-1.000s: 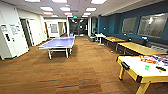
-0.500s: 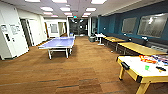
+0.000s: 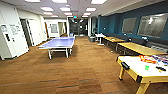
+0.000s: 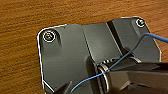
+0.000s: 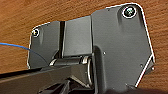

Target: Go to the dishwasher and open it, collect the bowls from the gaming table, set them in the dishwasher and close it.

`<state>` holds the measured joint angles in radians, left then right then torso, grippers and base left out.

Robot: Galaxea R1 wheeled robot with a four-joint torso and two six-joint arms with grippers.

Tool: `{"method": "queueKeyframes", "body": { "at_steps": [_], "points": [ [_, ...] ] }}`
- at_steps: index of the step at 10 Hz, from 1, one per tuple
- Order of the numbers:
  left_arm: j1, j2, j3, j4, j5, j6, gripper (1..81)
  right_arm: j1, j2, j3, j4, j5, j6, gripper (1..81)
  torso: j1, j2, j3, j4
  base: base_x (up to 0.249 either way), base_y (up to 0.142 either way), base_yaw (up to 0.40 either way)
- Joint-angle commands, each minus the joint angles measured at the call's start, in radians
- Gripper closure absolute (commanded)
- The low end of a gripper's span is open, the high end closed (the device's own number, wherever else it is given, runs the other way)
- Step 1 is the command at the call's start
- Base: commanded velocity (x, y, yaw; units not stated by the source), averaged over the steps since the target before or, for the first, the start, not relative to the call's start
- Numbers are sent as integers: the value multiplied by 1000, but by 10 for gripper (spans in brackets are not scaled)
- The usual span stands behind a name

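Observation:
The gaming table (image 3: 135,67) stands at the near right of the head view, with a white top, yellow sides and legs, and a black slot (image 3: 125,65) in its end. Several colourful items (image 3: 150,59) lie on its far part, too blurred for me to pick out the bowls among them. The dishwasher is out of view. Both wrist views look down on brown wood-pattern floor (image 4: 22,30) past the robot's dark plates.
A blue table-tennis table (image 3: 58,42) stands mid-room on the left. Long yellow tables (image 3: 140,48) line the blue right wall. White walls and doors (image 3: 12,37) run along the left. Wide brown floor (image 3: 82,70) lies between me and the gaming table.

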<state>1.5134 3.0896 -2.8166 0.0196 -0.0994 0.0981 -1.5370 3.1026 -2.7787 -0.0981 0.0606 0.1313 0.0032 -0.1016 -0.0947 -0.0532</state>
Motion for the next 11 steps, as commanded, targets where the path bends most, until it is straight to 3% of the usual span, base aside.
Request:
{"method": "queueKeyframes", "body": {
  "at_steps": [1,6,11],
  "points": [
    [-51,5,-1,-4,49,2,10,54,9,7,-8,-45,-2,10,0,0,0,0,0,0,0],
    [-51,3,-1,-4,49,6,10,51,9,7,-6,-45,-2,10,0,0,0,0,0,0,-136],
    [-48,3,-1,3,49,8,10,51,9,7,-8,-45,-2,10,0,0,0,0,0,0,-391]
  ]
}}
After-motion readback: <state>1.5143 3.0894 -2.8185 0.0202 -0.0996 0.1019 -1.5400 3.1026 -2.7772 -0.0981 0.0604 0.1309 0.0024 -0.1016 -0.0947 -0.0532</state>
